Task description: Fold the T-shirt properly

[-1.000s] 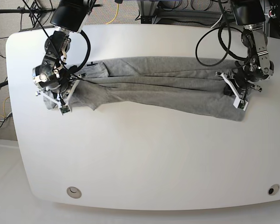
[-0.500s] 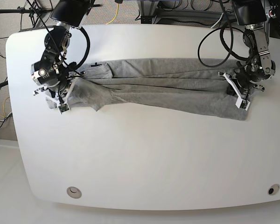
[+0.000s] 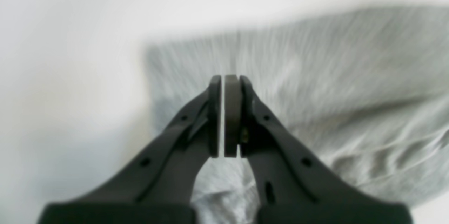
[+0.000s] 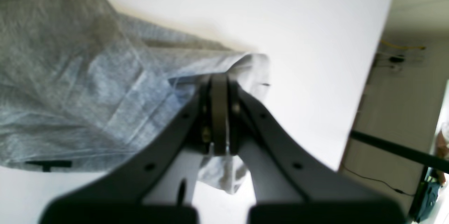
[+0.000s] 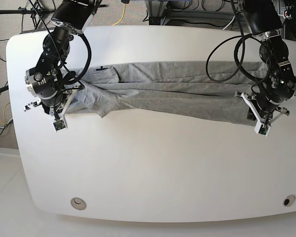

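The grey T-shirt [image 5: 172, 94] lies in a long, creased band across the white table [image 5: 153, 168]. My left gripper [image 5: 256, 114] is at the band's right end in the base view. In the left wrist view the left gripper [image 3: 224, 80] is shut, with the T-shirt [image 3: 315, 76] under and behind its pads. My right gripper [image 5: 64, 104] is at the band's left end. The right wrist view shows the right gripper [image 4: 218, 76] shut and empty above the T-shirt [image 4: 70, 76], with the cloth lying on the table below.
A small dark T-shaped mark [image 5: 102, 68] sits at the shirt's far edge. The table's left edge [image 5: 12, 98] is close to the right arm, and its right edge is close to the left arm. Cables [image 5: 123, 12] lie on the floor behind.
Both grippers have moved toward the table's front edge, staying shut. The right gripper has also shifted outward to the left. The shirt's ends did not go with them and the band is about as long as before.
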Robot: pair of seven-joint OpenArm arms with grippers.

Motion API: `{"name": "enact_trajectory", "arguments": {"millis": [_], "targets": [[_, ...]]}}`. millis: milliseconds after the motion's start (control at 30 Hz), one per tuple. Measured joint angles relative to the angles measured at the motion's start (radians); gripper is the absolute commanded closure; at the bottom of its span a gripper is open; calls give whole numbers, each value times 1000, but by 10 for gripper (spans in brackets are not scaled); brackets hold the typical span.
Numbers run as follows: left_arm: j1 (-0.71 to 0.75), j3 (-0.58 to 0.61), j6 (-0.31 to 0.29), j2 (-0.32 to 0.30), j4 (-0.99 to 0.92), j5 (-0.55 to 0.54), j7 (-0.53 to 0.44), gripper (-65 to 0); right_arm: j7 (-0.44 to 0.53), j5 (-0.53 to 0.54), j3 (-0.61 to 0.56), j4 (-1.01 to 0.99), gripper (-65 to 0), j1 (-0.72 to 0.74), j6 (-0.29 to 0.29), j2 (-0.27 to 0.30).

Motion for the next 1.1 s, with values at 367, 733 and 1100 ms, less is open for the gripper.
{"name": "enact_trajectory", "arguments": {"millis": [367,733,1100], "targets": [[38,-127,-25,-35,99,1,101,-3,-26,0,195,39,0,-20,0,83],[217,-385,-49,-103,100,3,108,-3,-21,5,430,39,0,-169,0,201],[431,-617,-49,-97,102,7,108,-3,-8,5,688,38,0,-348,0,220]]}}
